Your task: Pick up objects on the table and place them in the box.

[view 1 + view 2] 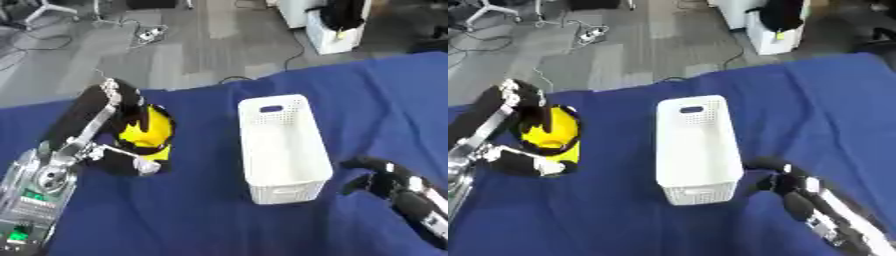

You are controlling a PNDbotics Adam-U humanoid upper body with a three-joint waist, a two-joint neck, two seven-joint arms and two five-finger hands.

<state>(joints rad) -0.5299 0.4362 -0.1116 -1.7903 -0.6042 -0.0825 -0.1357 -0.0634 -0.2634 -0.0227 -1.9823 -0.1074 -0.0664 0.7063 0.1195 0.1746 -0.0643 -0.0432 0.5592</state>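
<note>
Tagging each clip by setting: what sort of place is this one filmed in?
Probably an office or lab workspace. A table under a blue cloth holds a white box, with grey carpet tiles, loose cables and a white cabinet behind. The left hand wraps a yellow object.

A table covered with a deep blue cloth (201, 220) fills the lower part of the view, its far edge running askew against grey floor. A white, perforated plastic box with a slot handle (280, 147) stands on the cloth near the middle, long side pointing away. To its left, a yellow and black rounded object (147, 131) is held above the cloth, well apart from the box.
</note>
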